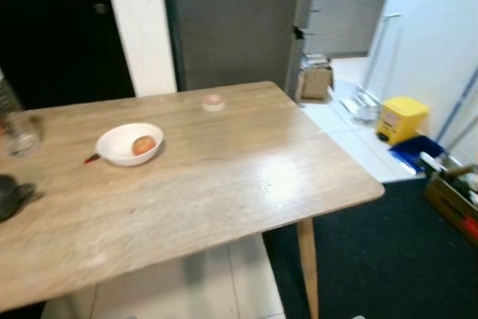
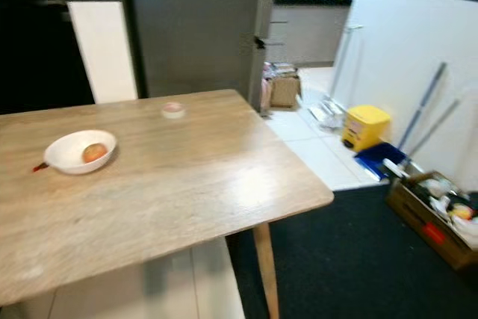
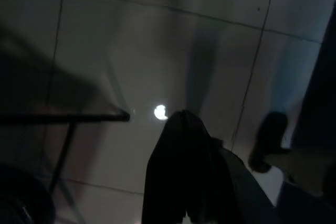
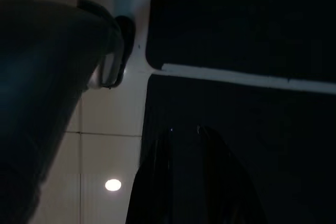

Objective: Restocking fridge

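Seemingly nothing is restocked yet: the tall grey fridge (image 1: 231,24) at upper centre stands closed, the reddish-orange fruit (image 1: 143,145) sits in its white round bowl (image 1: 119,156) centre-left, and both grippers' finger spread I cannot tell.
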`<state>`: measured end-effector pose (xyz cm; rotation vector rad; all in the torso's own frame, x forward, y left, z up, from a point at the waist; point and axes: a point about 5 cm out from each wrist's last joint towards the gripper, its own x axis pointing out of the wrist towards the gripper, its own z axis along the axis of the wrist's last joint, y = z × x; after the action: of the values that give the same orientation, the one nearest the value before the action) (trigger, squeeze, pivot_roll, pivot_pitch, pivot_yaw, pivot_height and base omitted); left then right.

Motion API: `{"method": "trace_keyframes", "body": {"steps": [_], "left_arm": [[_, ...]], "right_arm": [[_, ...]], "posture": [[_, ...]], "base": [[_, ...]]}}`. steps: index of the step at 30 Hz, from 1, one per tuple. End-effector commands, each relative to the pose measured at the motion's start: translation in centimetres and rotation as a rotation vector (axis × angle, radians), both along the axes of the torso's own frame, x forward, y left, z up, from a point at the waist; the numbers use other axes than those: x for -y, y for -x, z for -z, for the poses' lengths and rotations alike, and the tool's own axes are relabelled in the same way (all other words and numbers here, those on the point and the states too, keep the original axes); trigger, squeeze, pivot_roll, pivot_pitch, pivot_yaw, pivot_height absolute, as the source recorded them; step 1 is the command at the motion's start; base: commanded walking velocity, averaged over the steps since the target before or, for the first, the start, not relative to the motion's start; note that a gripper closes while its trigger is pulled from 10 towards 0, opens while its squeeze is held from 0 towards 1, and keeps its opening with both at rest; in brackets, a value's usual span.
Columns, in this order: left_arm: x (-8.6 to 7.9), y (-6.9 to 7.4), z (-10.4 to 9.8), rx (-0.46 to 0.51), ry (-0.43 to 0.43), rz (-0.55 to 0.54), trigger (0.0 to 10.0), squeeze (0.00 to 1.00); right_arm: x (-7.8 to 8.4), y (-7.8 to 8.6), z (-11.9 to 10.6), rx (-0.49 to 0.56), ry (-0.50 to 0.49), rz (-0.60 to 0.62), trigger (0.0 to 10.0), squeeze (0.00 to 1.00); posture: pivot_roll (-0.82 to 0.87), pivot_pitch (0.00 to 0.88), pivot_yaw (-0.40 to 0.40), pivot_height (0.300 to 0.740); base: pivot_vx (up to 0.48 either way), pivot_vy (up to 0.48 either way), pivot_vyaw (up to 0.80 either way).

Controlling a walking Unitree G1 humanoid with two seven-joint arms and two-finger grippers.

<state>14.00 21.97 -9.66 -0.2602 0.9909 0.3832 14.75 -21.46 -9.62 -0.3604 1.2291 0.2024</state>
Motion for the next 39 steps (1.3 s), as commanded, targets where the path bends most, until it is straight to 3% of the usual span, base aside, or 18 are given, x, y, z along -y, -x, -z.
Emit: {"method": "trace_keyframes", "body": {"steps": [1,12,18,23,39], "left_arm": [[-0.4,0.7,0.2,-0.020,-0.007,-0.017,10.0,0.00],[-0.3,0.7,0.2,-0.025,-0.007,-0.012,10.0,0.00],[0.3,1.3,0.6,-0.091,-0.005,0.086,10.0,0.00],[0.7,1.7,0.8,-0.112,0.005,0.102,10.0,0.00],[1.0,2.1,1.0,-0.124,0.022,0.110,10.0,0.00]], "right_arm": [[0.0,-0.5,-0.2,0.022,0.000,0.007,10.0,0.00],[0.0,-0.5,-0.2,0.025,-0.001,0.009,10.0,0.00],[0.0,-0.6,-0.2,0.026,-0.001,0.011,10.0,0.00],[0.0,-0.6,-0.2,0.026,-0.001,0.011,10.0,0.00],[0.1,-0.6,-0.2,0.026,-0.002,0.010,10.0,0.00]], "posture": [[-0.08,0.000,0.015,0.740],[-0.08,0.000,0.016,0.740],[-0.08,0.000,0.016,0.740],[-0.08,0.000,0.016,0.740],[-0.08,0.000,0.018,0.740]], "base": [[0.000,0.000,0.00],[0.000,0.000,0.00],[0.000,0.000,0.00],[0.000,0.000,0.00],[0.256,0.000,0.00]]}}
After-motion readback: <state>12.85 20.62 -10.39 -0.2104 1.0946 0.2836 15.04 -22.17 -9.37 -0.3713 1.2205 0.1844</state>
